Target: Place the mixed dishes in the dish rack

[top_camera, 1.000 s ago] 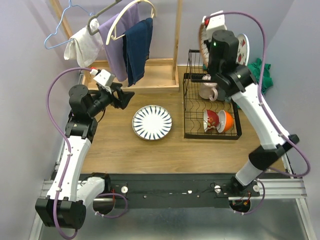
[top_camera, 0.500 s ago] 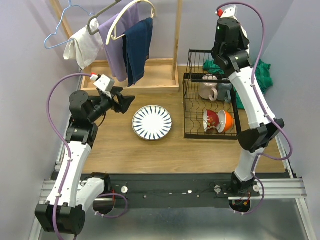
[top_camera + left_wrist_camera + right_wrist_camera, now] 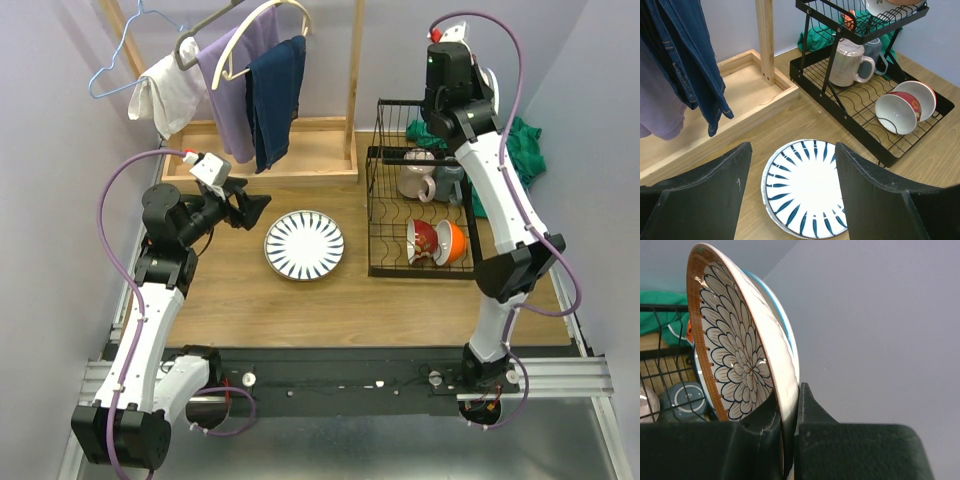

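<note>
The white plate with dark-blue stripes (image 3: 304,245) lies flat on the wooden table, left of the black wire dish rack (image 3: 372,215). My left gripper (image 3: 791,150) hovers open above and behind this plate (image 3: 805,190), touching nothing. On the rack's lower tier a pale mug (image 3: 845,62) stands beside a grey-blue mug (image 3: 872,47). A red bowl (image 3: 897,112) and an orange bowl (image 3: 924,92) lean there on edge. My right gripper (image 3: 790,392) is shut on the rim of a petal-patterned plate (image 3: 740,355) with a brown edge, held upright high over the rack's back.
A wooden clothes stand (image 3: 300,150) with hanging clothes (image 3: 275,95) fills the back left, its base frame close to the rack's left side. A green cloth (image 3: 522,145) lies behind the rack by the right wall.
My right arm has swung right and slightly down, carrying its plate along behind the rack. The left gripper has barely moved.
</note>
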